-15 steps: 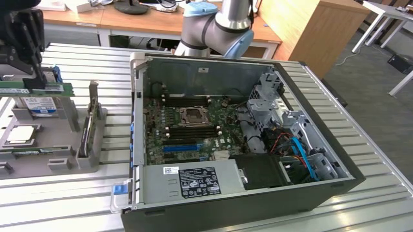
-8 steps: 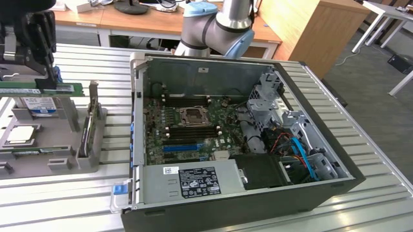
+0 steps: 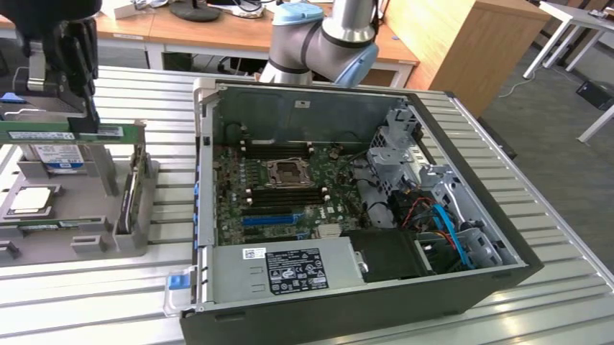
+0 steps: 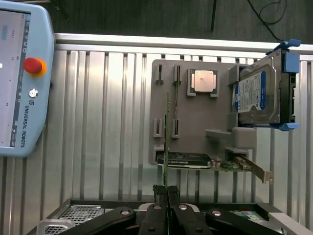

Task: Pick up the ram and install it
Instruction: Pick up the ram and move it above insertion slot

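Wrist view gives us the ram point(image 4: 167, 142) edge-on, a thin green strip pinched by the claw point(image 4: 167, 193), whose fingers are closed on it. From the exterior view we see it held level, seemingly just above the grey holder point(image 3: 106, 248) on the bench point(image 3: 96, 302), at the exterior view's left and well apart from the open case point(image 3: 384, 309). We judge the pick-up done; the slots on the board point(image 3: 287, 188) inside the case look unfilled, so the installing remains.

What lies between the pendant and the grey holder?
The stretch is bare: just table slats between pendant and holder, in the wrist view.
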You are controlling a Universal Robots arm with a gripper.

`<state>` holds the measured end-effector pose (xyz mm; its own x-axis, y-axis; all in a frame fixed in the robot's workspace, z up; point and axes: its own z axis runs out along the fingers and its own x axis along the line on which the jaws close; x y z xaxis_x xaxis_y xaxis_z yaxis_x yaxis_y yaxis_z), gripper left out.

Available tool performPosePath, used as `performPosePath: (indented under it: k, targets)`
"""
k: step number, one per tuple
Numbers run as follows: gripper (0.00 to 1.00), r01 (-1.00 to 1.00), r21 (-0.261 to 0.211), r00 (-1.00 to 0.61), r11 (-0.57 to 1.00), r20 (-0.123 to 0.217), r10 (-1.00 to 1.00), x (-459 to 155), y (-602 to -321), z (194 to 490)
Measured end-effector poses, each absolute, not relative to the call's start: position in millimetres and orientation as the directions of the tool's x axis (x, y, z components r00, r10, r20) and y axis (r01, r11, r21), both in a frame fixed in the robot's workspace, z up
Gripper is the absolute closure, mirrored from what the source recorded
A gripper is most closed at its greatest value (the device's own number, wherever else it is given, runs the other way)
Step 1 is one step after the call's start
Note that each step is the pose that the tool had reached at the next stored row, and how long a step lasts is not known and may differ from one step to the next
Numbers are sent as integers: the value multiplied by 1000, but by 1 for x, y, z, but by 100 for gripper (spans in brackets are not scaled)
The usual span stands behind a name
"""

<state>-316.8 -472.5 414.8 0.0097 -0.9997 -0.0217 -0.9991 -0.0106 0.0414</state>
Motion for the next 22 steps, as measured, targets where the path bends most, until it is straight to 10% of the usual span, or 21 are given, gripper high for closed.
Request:
performPosePath:
  k: [22]
  targets:
    - [88,-999,41,10,-11,-22,-1000,-261,-472,415]
